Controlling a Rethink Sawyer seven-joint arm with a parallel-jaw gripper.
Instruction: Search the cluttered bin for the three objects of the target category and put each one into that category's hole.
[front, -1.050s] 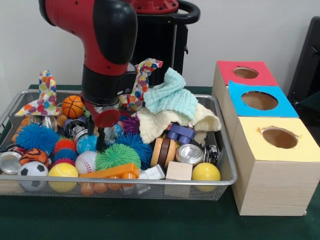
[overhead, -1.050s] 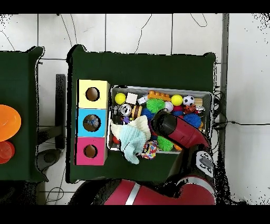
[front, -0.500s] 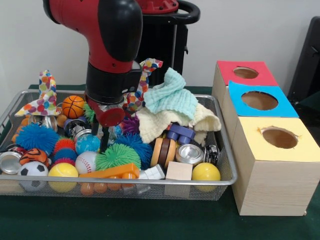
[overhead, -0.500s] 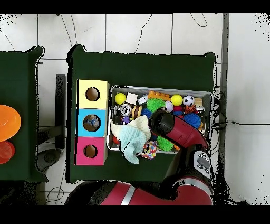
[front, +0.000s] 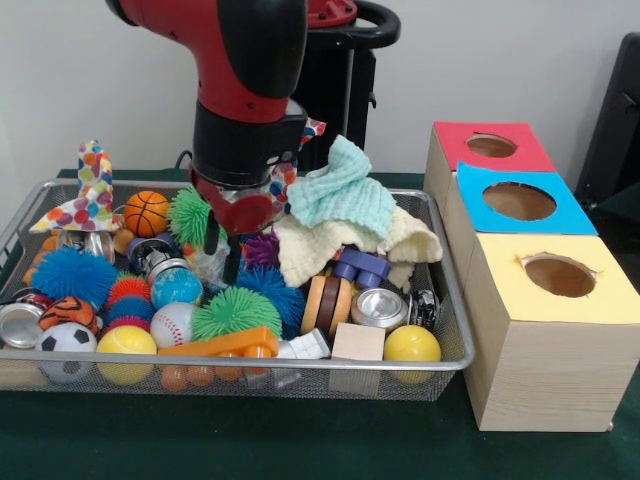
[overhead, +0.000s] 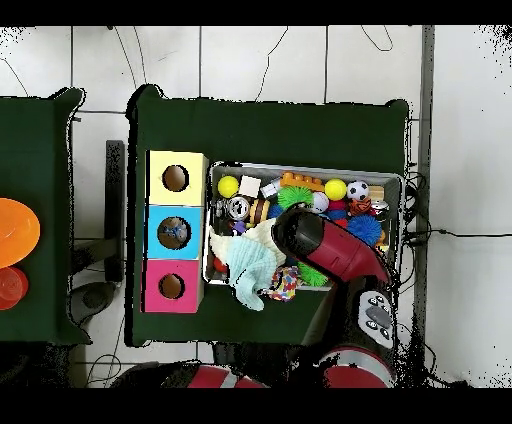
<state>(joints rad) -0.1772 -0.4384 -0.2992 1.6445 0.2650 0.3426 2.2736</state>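
Bin (front: 440, 380) contents are piled high and mixed, so the target category cannot be told, and none of the 3 objects is seen in transit. Something dark may lie inside the blue box (overhead: 173, 232); the red box (front: 452, 135) and yellow box (front: 540, 350) look empty. The bin's long axis runs left to right in both views, with the boxes at 1 end. The gripper (front: 221, 250) hangs over mid-bin, fingers apart, nothing visibly gripped.
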